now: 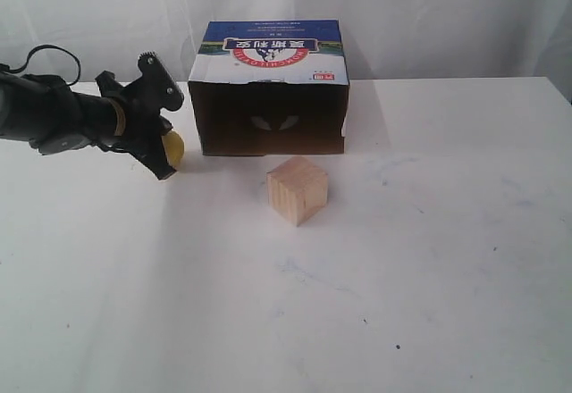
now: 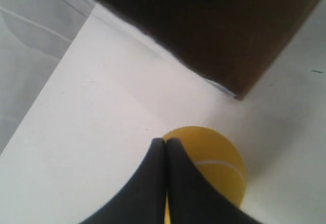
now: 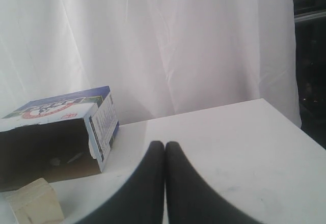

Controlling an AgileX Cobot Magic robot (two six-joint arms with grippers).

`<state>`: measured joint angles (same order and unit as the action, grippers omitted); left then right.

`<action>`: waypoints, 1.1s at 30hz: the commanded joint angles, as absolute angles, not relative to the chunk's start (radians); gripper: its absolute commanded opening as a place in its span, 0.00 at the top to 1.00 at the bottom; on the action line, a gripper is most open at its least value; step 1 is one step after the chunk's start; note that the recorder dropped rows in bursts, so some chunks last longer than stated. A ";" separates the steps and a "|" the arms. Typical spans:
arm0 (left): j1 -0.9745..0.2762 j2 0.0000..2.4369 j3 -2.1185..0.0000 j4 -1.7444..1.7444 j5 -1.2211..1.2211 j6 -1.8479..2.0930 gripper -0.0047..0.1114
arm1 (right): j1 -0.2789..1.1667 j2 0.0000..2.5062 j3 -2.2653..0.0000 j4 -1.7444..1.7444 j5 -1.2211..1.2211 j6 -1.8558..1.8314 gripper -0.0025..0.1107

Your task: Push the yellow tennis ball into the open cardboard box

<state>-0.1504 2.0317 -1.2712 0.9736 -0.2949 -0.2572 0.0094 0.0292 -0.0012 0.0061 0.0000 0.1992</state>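
The yellow tennis ball (image 1: 172, 147) lies on the white table just left of the open cardboard box (image 1: 268, 89), whose dark opening faces the front. My left gripper (image 1: 166, 168) is shut and sits right against the ball's left side, partly covering it. In the left wrist view the closed fingertips of the left gripper (image 2: 165, 142) overlap the ball (image 2: 216, 160), with the box's brown wall (image 2: 229, 35) beyond. My right gripper (image 3: 164, 145) is shut on nothing and is out of the exterior view; its camera sees the box (image 3: 56, 132) from the side.
A pale wooden cube (image 1: 298, 189) stands in front of the box's opening, slightly right of centre; the cube (image 3: 33, 203) also shows in the right wrist view. A white curtain (image 1: 402, 9) hangs behind the table.
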 commanded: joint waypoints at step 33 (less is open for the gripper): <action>-0.264 1.661 -0.929 0.968 -0.079 -0.353 0.96 | 0.009 0.025 0.000 0.007 -0.006 0.202 0.98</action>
<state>-0.2647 1.6462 -0.9580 0.9662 -0.0537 -0.3270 0.0094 0.0292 -0.0012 0.0061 0.0000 0.1992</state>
